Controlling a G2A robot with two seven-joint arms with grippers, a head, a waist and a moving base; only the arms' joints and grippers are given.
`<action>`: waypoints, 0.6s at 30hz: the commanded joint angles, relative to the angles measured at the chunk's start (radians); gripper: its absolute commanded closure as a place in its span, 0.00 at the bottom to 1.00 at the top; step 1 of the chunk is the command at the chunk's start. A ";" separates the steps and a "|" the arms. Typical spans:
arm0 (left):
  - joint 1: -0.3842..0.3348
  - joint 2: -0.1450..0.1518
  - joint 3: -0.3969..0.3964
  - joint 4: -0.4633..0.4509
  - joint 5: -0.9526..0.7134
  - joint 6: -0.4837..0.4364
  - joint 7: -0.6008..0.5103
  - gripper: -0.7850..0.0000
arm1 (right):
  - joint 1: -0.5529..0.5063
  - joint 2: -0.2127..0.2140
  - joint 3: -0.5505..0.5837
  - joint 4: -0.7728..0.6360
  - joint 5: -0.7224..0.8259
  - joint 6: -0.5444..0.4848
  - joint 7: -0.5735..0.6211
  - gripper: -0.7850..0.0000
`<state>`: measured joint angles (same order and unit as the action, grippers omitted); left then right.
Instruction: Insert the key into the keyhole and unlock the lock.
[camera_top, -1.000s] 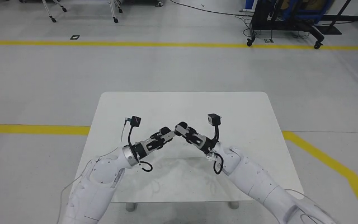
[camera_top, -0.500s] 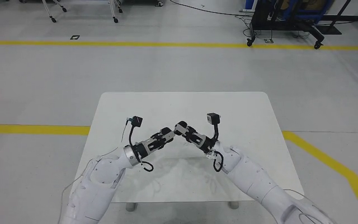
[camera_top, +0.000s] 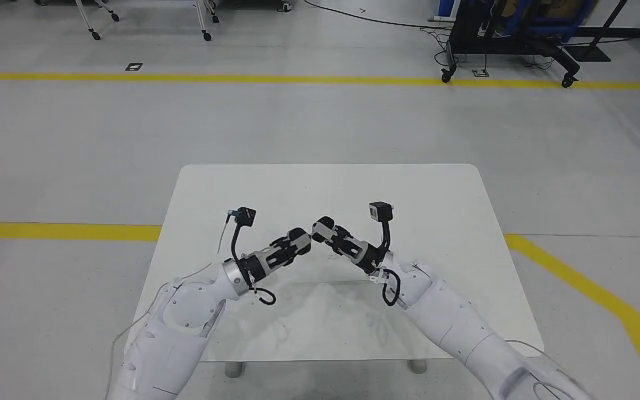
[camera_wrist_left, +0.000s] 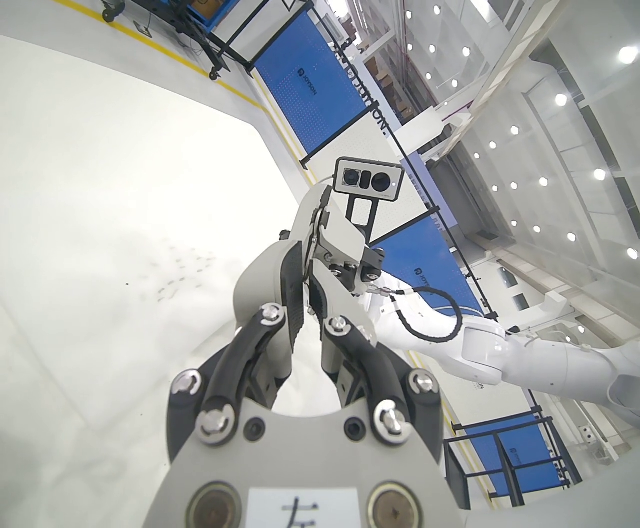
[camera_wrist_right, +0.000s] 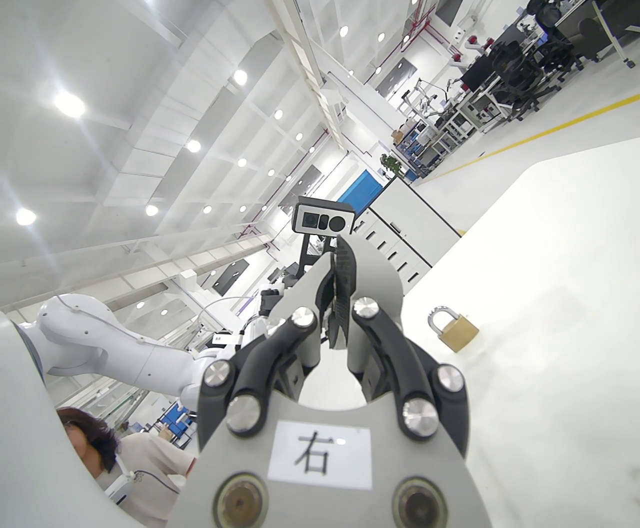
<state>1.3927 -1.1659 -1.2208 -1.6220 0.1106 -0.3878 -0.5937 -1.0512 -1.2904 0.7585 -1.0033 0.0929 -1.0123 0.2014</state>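
Nearest, the left pincer (camera_wrist_left: 306, 280): pressed shut, pads together. Cannot tell whether the key or anything else thin sits between them. Same for the right pincer (camera_wrist_right: 340, 272): closed tight, pad against pad, same doubt about a key. Tips almost meeting above the middle of the counter (camera_top: 420, 190), pointed at each other.

Against a second ago, the left pincer has closed; otherwise barely any change: a slight creep of the left arm (camera_top: 200, 300) toward the right arm (camera_top: 450, 310), none to speak of in the right. Looks like fine lining-up between the two, perhaps a hand-over, and means no progress yet on the insertion itself.

On the counter near the right pincer, apart from it and untouched: the lock (camera_wrist_right: 452, 327), a brass padlock, shackle seemingly closed, lying on its side. Probably needs picking up or steadying before any key goes in.

As for writing: a white label (camera_wrist_right: 320, 455) with one dark character on the base of each pincer. Farther off, blue panels (camera_wrist_left: 320, 95) along the hall with small dark print, left unread here.
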 joint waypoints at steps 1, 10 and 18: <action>0.001 0.000 -0.003 0.000 -0.002 0.011 0.016 1.00 | -0.002 -0.002 0.006 0.001 0.004 0.000 0.010 1.00; 0.005 -0.001 -0.005 -0.003 -0.028 0.015 0.044 1.00 | -0.010 -0.010 0.033 0.004 0.019 0.000 0.059 1.00; 0.005 0.002 -0.011 0.010 -0.064 -0.040 0.034 0.55 | -0.014 -0.019 0.050 0.003 0.043 0.000 0.110 1.00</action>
<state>1.3977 -1.1648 -1.2315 -1.6146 0.0481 -0.4230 -0.5572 -1.0655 -1.3079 0.8076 -1.0003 0.1326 -1.0123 0.3033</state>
